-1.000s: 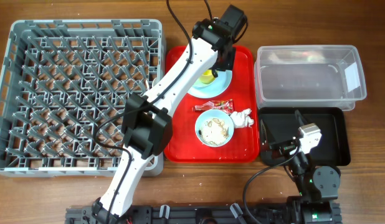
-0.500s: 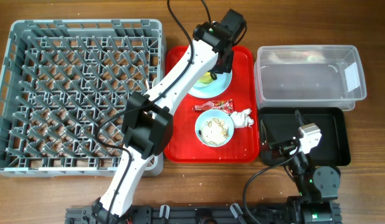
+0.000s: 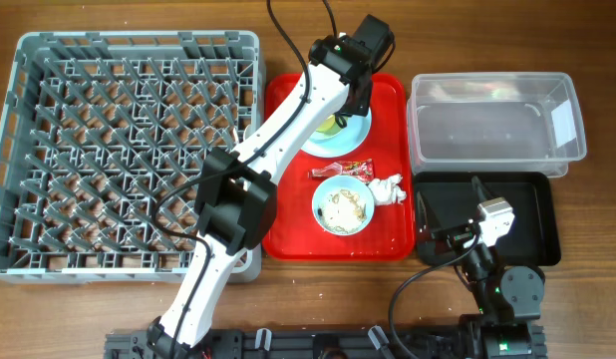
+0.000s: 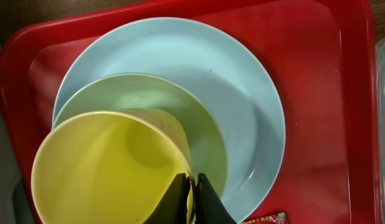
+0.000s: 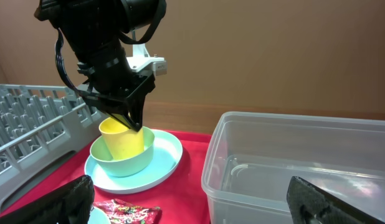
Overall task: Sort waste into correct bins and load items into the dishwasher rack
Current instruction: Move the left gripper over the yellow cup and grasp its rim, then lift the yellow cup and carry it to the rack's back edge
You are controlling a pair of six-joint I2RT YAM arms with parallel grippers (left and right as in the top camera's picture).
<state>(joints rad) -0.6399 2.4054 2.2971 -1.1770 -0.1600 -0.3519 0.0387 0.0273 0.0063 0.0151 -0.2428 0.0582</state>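
A yellow cup (image 4: 105,171) stands inside a pale green bowl (image 4: 205,134) on a light blue plate (image 4: 255,106), all on the red tray (image 3: 388,100). My left gripper (image 4: 192,186) is shut on the yellow cup's rim; it also shows in the right wrist view (image 5: 131,121). A white bowl (image 3: 343,206) with food scraps, a red wrapper (image 3: 340,172) and a crumpled white napkin (image 3: 386,187) lie on the tray's near half. My right gripper (image 5: 192,205) is open and empty, well above the black bin (image 3: 532,214).
The grey dishwasher rack (image 3: 119,150) fills the left side of the table. A clear plastic bin (image 3: 492,120) stands right of the tray, with the black bin in front of it.
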